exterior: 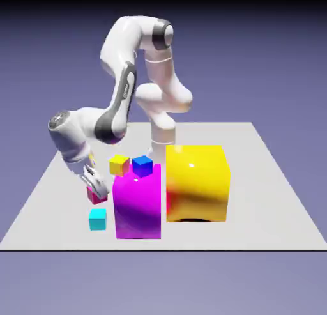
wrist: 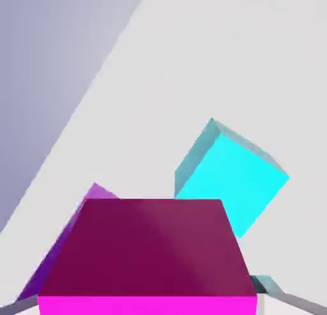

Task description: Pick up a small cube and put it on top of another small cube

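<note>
My gripper (exterior: 95, 187) is shut on the small pink cube (exterior: 98, 194), low over the table near the exterior view's left. In the hand view that pink cube (wrist: 150, 256) fills the bottom middle and hides most of the fingers; only a grey fingertip (wrist: 267, 285) shows at each side. The small cyan cube (exterior: 98, 219) rests on the table just in front of the held cube, apart from it. From the hand it appears as the cyan cube (wrist: 233, 176), beyond and to the right of the pink one.
A big magenta block (exterior: 137, 202) stands right beside the gripper, with a big yellow block (exterior: 197, 183) against its other side. A small yellow cube (exterior: 119, 165) and a small blue cube (exterior: 142, 165) sit on top of the magenta block. The table's edge (wrist: 76, 109) runs diagonally at the hand view's left.
</note>
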